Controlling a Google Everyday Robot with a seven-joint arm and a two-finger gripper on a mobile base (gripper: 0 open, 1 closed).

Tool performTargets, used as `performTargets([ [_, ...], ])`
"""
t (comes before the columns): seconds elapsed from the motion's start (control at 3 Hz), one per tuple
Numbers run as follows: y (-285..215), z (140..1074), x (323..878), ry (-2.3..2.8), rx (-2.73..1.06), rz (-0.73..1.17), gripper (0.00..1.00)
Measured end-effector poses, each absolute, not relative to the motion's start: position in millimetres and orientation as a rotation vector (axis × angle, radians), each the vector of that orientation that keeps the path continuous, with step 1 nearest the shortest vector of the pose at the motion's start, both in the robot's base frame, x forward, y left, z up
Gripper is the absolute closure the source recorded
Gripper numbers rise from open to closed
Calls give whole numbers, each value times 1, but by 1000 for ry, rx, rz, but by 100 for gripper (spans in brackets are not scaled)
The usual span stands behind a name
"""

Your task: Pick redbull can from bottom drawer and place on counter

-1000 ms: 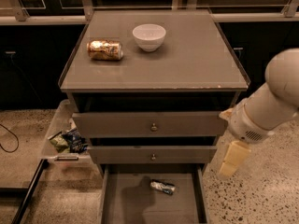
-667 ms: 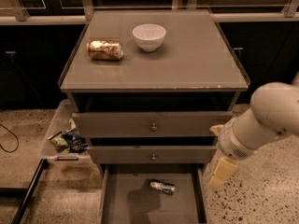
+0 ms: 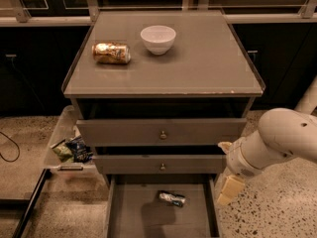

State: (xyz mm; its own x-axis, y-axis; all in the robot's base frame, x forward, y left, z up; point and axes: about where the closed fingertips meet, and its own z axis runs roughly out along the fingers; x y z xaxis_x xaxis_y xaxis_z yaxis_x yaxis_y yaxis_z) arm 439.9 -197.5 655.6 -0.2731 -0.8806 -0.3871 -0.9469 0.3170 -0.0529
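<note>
The redbull can (image 3: 172, 198) lies on its side on the floor of the open bottom drawer (image 3: 143, 217), near the back and a little right of centre. My gripper (image 3: 228, 189) hangs at the end of the white arm (image 3: 277, 140), just outside the drawer's right wall. It is to the right of the can, slightly above it, and apart from it. The counter (image 3: 208, 63) is the flat grey-brown top of the cabinet.
A white bowl (image 3: 158, 38) sits near the middle of the counter, and a gold can (image 3: 111, 53) lies on its side at the left. Two knobbed drawers (image 3: 161, 133) stand slightly open above the bottom one. A clear bin with snack bags (image 3: 69, 148) stands on the floor at the left.
My arm and gripper have moved down and to the left, closer to the right side of the bottom drawer. The can, the bowl and the drawers have not moved.
</note>
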Motion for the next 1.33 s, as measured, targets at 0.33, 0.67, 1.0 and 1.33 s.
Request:
performTargets([
  [0.33,-203,627,454,2210,-1626,294,0],
  [0.67,-224,580,484,2165,-1614,269,0],
  [1.0,-236,539,504,2106,-1607,248,0],
  [1.33,-243,488,508,2057,-1627,227,0],
])
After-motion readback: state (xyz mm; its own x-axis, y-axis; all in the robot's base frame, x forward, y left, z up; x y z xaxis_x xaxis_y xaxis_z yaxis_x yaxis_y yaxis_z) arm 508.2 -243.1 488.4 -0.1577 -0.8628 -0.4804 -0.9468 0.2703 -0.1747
